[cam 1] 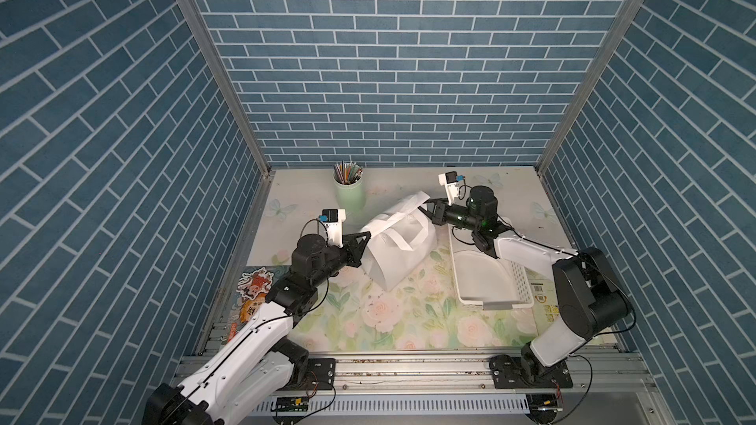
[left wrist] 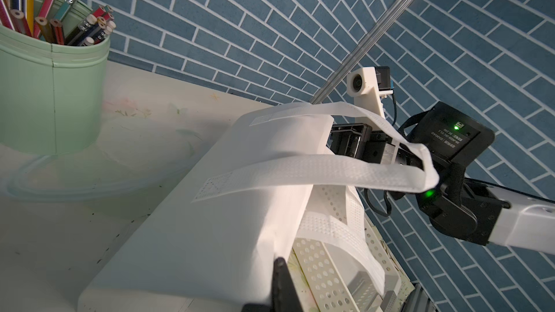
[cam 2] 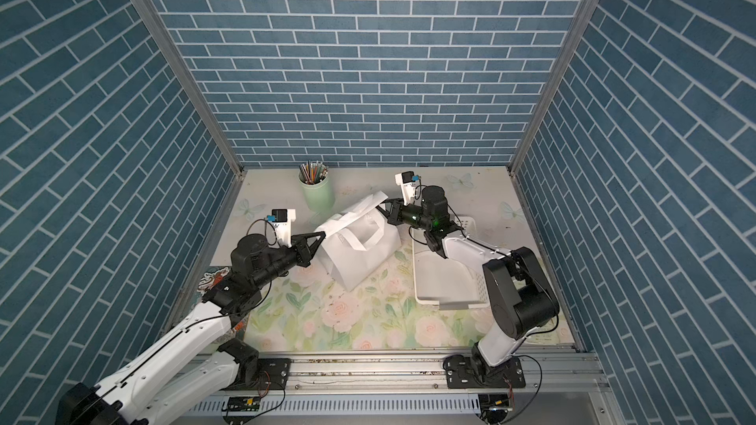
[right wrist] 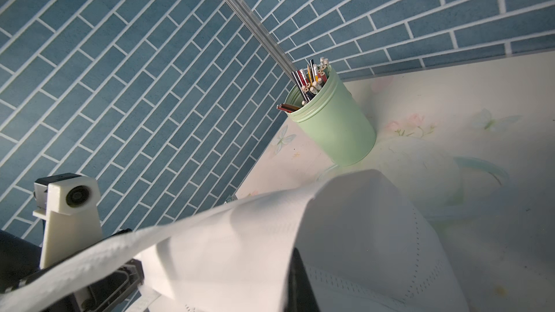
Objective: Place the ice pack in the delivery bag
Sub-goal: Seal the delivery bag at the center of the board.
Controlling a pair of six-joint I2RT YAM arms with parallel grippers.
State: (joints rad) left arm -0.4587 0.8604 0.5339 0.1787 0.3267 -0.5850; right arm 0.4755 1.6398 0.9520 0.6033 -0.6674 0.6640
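The delivery bag (cam 1: 394,257) (cam 2: 360,257) is a white tote standing in the middle of the table, its strap handles (cam 1: 403,214) lying loose over the top. My left gripper (cam 1: 365,235) (cam 2: 320,235) is shut on the bag's rim at its left end. My right gripper (cam 1: 425,207) (cam 2: 382,209) is shut on the rim at the far right end. In the left wrist view, the dark jaws (left wrist: 280,262) pinch the bag's fabric (left wrist: 210,235). White fabric (right wrist: 375,235) also wraps the right gripper (right wrist: 295,255) in the right wrist view. The ice pack is out of view.
A white perforated basket (cam 1: 521,284) (cam 2: 484,292) lies right of the bag, under my right arm. At the back stands a green cup of pencils (cam 1: 349,192) (left wrist: 45,91) (right wrist: 333,127). A printed card (cam 1: 253,292) lies at the left edge. Blue brick walls enclose the table.
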